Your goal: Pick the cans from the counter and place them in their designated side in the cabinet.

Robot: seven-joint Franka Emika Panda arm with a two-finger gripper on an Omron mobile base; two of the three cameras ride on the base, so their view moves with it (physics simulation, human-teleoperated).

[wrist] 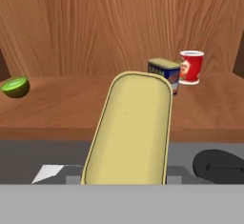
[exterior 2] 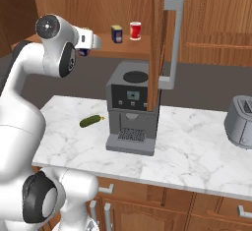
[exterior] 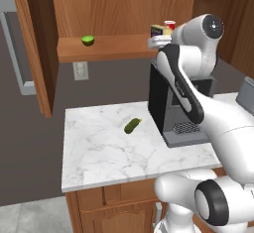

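One can (wrist: 131, 127), its yellow top turned toward the camera, is held close in front of the hand view, and my gripper (exterior 2: 88, 48) is shut on it. In the right base view its dark blue side (exterior 2: 82, 53) peeks out under the hand. The hand hovers at the front edge of the cabinet shelf (wrist: 62, 108). A second can (wrist: 167, 70) (exterior 2: 116, 33) stands on the shelf further in, right beside a red-and-white can (wrist: 191, 66). The fingertips are hidden by the held can.
A halved lime (exterior: 88, 40) lies at the shelf's left. On the marble counter (exterior: 99, 152) lie a green pickle (exterior: 132, 125) and a dark coffee machine (exterior 2: 130, 107), with a toaster (exterior 2: 240, 119) at the right. The cabinet doors (exterior: 34, 43) (exterior 2: 158, 38) stand open.
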